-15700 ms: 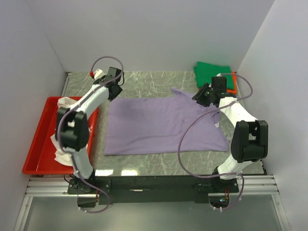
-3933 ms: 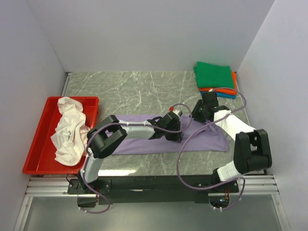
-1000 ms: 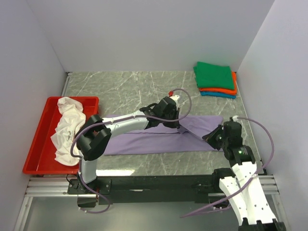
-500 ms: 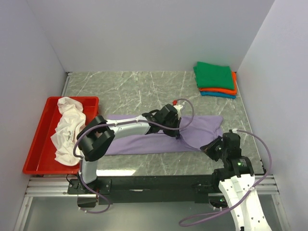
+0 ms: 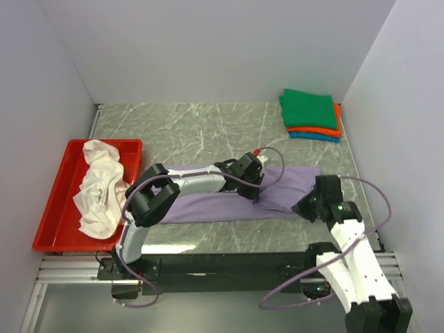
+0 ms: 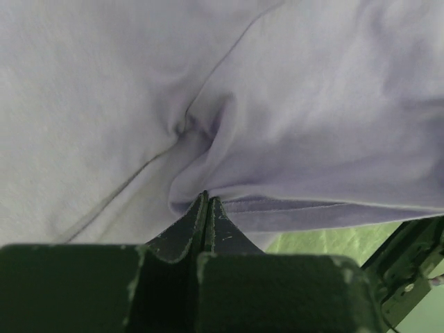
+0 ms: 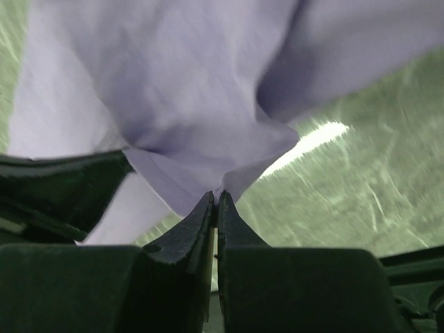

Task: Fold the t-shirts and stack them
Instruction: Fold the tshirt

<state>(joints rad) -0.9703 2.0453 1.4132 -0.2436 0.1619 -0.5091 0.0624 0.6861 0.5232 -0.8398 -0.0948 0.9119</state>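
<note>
Since the earliest view the purple shirt (image 5: 208, 207) has gone from a wide flat spread to a long narrow band across the middle of the bench (image 5: 194, 128). Both arms have come in from the far corners to its right half.

At 9 o'clock the red tray (image 5: 54, 205) holds the white shirt (image 5: 100, 184), crumpled and not yet folded. The purple shirt lies at the centre, running from 9 towards 3 o'clock.

We judge this cloth light, limp and a little slippery. It will sag and crease wherever it is unsupported, so it wants holding at an edge or corner, with two grips well apart to keep the fold line straight.

The left arm (image 5: 198, 182) reaches across the band, and the left jaws are clenched on a pinch of purple shirt near its middle, where the cloth puckers around the tips. The right arm (image 5: 350, 236) comes in from 4 o'clock. The right jaws are likewise pressed together on a gathered corner at the shirt's right end, raised a little off the bench.

At 1 o'clock sits the finished stack: the green shirt (image 5: 309, 107) on top, the orange shirt (image 5: 316, 130) under it and the teal shirt (image 5: 316, 137) lowest.
</note>
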